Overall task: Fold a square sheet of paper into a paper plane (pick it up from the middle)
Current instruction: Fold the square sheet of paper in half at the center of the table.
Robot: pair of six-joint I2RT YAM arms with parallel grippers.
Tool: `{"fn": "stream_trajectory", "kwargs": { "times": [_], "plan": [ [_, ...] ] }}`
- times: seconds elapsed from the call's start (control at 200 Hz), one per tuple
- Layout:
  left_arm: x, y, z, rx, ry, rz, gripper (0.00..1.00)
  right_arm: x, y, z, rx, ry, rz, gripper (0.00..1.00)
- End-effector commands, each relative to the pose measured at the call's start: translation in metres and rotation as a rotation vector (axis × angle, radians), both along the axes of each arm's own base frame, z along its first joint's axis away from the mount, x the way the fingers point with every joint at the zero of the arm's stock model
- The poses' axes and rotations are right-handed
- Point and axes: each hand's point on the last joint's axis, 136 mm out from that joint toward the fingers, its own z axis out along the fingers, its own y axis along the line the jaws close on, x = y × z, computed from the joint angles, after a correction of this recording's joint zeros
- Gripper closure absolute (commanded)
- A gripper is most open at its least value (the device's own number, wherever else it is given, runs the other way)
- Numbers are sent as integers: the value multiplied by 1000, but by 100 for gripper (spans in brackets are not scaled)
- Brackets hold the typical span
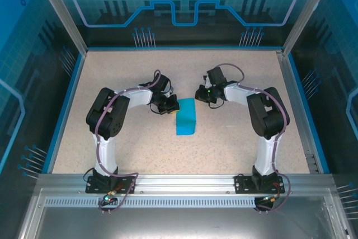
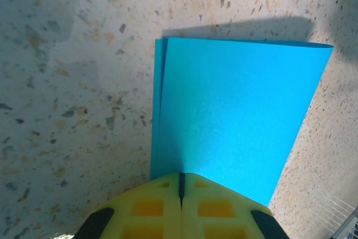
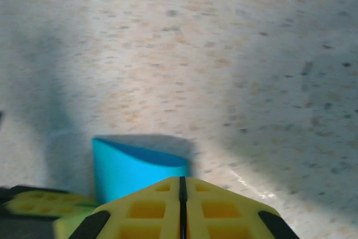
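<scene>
The square sheet of paper (image 1: 186, 117) is bright blue and lies bent over into a loose double layer mid-table, its two layers slightly offset along one side. My left gripper (image 1: 172, 106) is shut on the left edge of the paper (image 2: 235, 116), which runs into the closed yellow jaws (image 2: 180, 176). My right gripper (image 1: 200, 94) is shut beside the sheet's far right corner. In the right wrist view the curved paper (image 3: 134, 172) stands just behind my right gripper (image 3: 182, 180). Whether those jaws pinch the paper I cannot tell.
The speckled beige table (image 1: 134, 155) is ringed by a blue rim (image 1: 64, 110) and transparent walls. An aluminium rail (image 1: 184, 183) carries both arm bases at the near edge. The left gripper's yellow fingers (image 3: 33, 202) show low left in the right wrist view.
</scene>
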Motion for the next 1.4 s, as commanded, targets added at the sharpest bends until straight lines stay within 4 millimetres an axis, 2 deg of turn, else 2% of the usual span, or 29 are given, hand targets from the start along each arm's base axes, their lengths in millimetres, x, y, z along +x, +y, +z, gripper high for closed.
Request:
{"fn": "stream_trajectory", "kwargs": {
  "times": [0.0,0.135,0.3,0.43,0.63,0.7,0.77,0.83,0.9,0.995,1.08,1.271,1.396],
  "plan": [
    [-31,23,-38,144,142,-1,100,-13,32,32,49,-60,106,91],
    [-31,23,-38,147,142,1,100,-20,48,6,81,30,124,91],
    [-32,23,-39,150,146,2,100,-20,46,-18,78,89,103,91],
    [-33,24,-40,153,149,2,100,-17,29,-35,48,122,56,92],
    [-37,26,-44,159,157,1,100,-12,-14,-57,-23,162,-37,92],
    [-39,26,-45,160,159,-1,100,-7,-28,-56,-43,152,-73,92],
    [-40,26,-46,160,161,-1,100,2,-37,-45,-43,119,-99,92],
    [-39,26,-46,157,158,1,100,10,-35,-28,-14,62,-93,92],
    [-38,25,-46,154,157,3,100,11,-23,-2,31,-10,-61,92],
    [-37,24,-45,151,152,3,100,-4,-9,25,47,-61,-12,92],
    [-37,23,-45,150,149,1,100,-30,3,34,78,-45,26,91],
    [-36,24,-49,154,147,1,100,-93,35,13,181,116,119,92],
    [-37,25,-51,155,146,3,100,-113,37,0,219,177,125,91]
  ]
}}
